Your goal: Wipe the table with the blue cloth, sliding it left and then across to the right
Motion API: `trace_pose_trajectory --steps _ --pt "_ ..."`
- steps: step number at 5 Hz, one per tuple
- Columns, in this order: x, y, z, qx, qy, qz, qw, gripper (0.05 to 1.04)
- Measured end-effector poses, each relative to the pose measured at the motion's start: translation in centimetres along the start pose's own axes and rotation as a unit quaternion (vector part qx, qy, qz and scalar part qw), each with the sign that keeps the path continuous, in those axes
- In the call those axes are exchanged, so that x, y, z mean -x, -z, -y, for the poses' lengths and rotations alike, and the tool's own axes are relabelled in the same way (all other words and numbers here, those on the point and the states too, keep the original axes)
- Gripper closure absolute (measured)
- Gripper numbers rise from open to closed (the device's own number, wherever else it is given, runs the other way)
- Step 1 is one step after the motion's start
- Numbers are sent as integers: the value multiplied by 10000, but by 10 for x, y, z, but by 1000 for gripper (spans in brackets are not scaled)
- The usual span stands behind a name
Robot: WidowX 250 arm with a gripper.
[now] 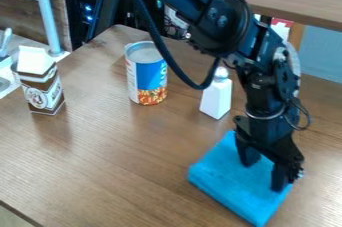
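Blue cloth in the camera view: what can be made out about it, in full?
The blue cloth is bright, looks like soft fabric, and seems folded into a thick, roughly rectangular pad with rounded edges. It lies flat and at a slant on the brown wood-grain table, one corner pointing to the view's bottom edge, nearer the camera than the white bottle. The open black tool covers its upper right part, fingers spread over it; whether they press on it cannot be told.

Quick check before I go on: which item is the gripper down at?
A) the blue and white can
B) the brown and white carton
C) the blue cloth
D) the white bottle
C: the gripper is down at the blue cloth, its fingers apart.
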State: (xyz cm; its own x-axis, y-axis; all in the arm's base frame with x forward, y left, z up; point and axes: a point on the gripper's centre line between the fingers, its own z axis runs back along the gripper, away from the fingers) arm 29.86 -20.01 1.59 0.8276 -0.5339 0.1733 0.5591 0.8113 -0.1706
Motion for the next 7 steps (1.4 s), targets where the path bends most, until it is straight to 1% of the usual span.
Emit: trace_pose_trajectory --steps 2,3,4,5,6,7 --pt "-1 8 48 199 627 -108 9978 98" --pt "-2 9 60 242 794 -119 9965 100" --pt "1 10 70 79 1085 -161 9939 101" --pt "8 7 65 -263 1116 -232 9931 101" --pt "16 -14 58 -546 954 -178 9938 95" --pt "19 -68 60 -639 849 441 9934 93"
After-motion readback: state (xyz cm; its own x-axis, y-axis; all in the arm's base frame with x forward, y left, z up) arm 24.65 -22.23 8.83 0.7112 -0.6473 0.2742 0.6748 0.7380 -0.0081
